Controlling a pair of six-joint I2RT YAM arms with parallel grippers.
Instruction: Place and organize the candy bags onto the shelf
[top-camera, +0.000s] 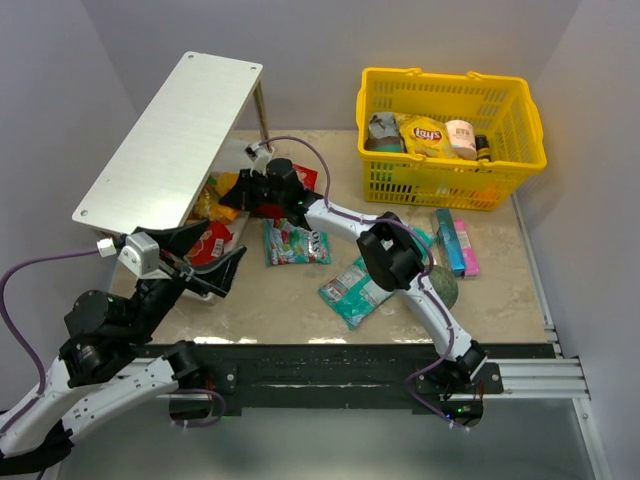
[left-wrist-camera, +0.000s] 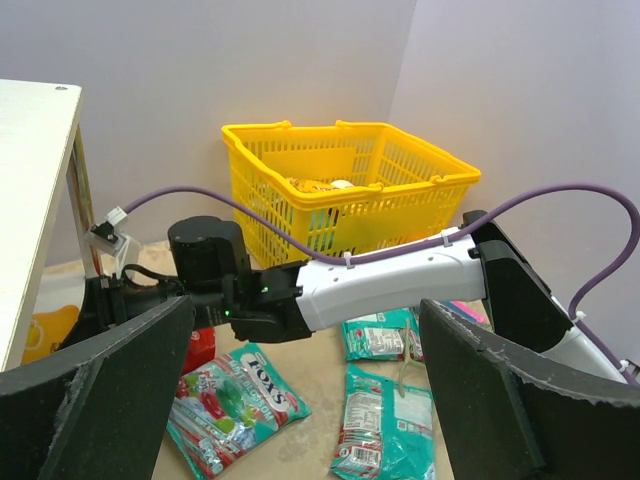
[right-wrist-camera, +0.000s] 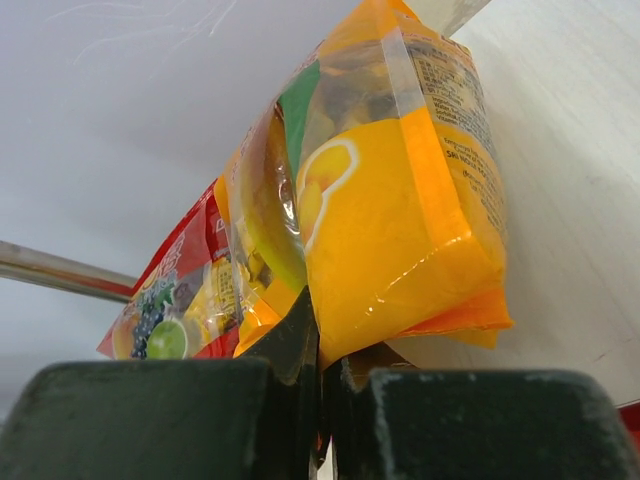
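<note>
The white shelf (top-camera: 170, 135) stands at the back left; its edge shows in the left wrist view (left-wrist-camera: 30, 200). My right gripper (top-camera: 230, 193) reaches under its top board and is shut on the bottom edge of a yellow-orange candy bag (right-wrist-camera: 400, 220), (top-camera: 207, 197) that stands on the lower tier. A red bag (right-wrist-camera: 170, 290) leans behind it. My left gripper (top-camera: 213, 256) is open and empty, high above a red bag (top-camera: 210, 243) at the shelf's near end. A teal Fox's bag (top-camera: 295, 243), (left-wrist-camera: 235, 400) and two more teal bags (top-camera: 352, 290), (left-wrist-camera: 390, 430), (left-wrist-camera: 380, 335) lie on the table.
A yellow basket (top-camera: 450, 135), (left-wrist-camera: 350, 180) with a chip bag and jars stands at the back right. A dark green ball (top-camera: 442, 287) and blue and pink packs (top-camera: 455, 245) lie right of the right arm (left-wrist-camera: 380, 285), which crosses the left wrist view.
</note>
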